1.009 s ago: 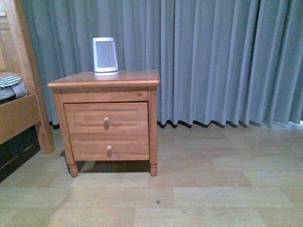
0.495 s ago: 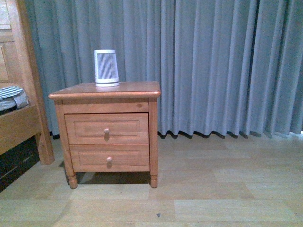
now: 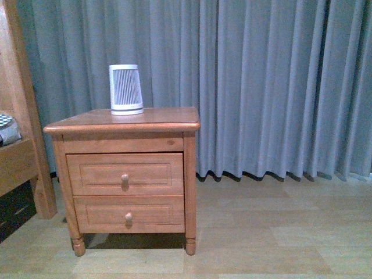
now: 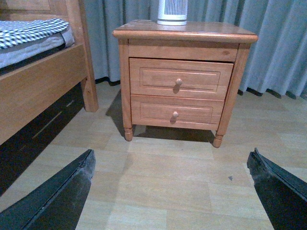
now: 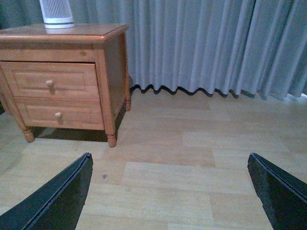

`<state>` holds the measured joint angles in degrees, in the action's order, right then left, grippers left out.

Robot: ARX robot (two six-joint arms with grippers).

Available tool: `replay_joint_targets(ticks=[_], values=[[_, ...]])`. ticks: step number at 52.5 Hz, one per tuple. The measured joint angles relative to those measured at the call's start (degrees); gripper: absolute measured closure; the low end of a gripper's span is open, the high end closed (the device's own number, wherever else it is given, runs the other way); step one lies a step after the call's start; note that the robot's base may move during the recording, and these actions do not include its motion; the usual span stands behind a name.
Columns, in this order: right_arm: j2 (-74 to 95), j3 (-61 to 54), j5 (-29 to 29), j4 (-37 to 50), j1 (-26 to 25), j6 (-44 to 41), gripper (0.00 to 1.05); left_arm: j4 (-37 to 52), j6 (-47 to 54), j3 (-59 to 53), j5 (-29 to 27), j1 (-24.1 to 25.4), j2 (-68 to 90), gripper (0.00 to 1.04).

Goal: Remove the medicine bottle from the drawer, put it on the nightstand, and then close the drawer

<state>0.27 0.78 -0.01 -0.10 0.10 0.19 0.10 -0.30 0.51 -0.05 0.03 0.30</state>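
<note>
Left gripper [image 4: 170, 191] and right gripper [image 5: 170, 191] both have their fingers spread wide and hold nothing. Each is above bare pale plank floor [image 4: 163, 158], with free room up to the nightstand [image 3: 122, 125]. Its upper drawer [image 3: 93, 173] is shut flush, so the medicine bottle is hidden. Only the left wrist view shows the bed frame [image 4: 43, 81] well, close beside it. A ribbed tapered cylinder [image 3: 125, 88] stands on the glossy top.

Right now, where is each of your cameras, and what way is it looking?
Front view: on the body, facing the nightstand and curtain; no arm shows.
Left wrist view: on the left arm, facing the nightstand and bed frame; the open left gripper shows.
Right wrist view: on the right arm, facing nightstand and curtain; the open right gripper shows.
All share the nightstand, upper drawer shut.
</note>
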Motion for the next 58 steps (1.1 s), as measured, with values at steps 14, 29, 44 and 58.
replay_joint_targets(ticks=[14, 29, 44, 58], values=[[0.00, 0.00, -0.02, 0.00, 0.00, 0.00, 0.07, 0.00, 0.00, 0.00, 0.00, 0.00, 0.00, 0.07], [0.00, 0.00, 0.00, 0.00, 0.00, 0.00, 0.07, 0.00, 0.00, 0.00, 0.02, 0.00, -0.02, 0.07], [0.00, 0.00, -0.02, 0.00, 0.00, 0.00, 0.07, 4.57, 1.42, 21.11, 13.88, 4.39, 35.28, 0.07], [0.00, 0.00, -0.02, 0.00, 0.00, 0.00, 0.07, 28.13, 5.01, 38.47, 10.19, -1.42, 71.84, 0.07]])
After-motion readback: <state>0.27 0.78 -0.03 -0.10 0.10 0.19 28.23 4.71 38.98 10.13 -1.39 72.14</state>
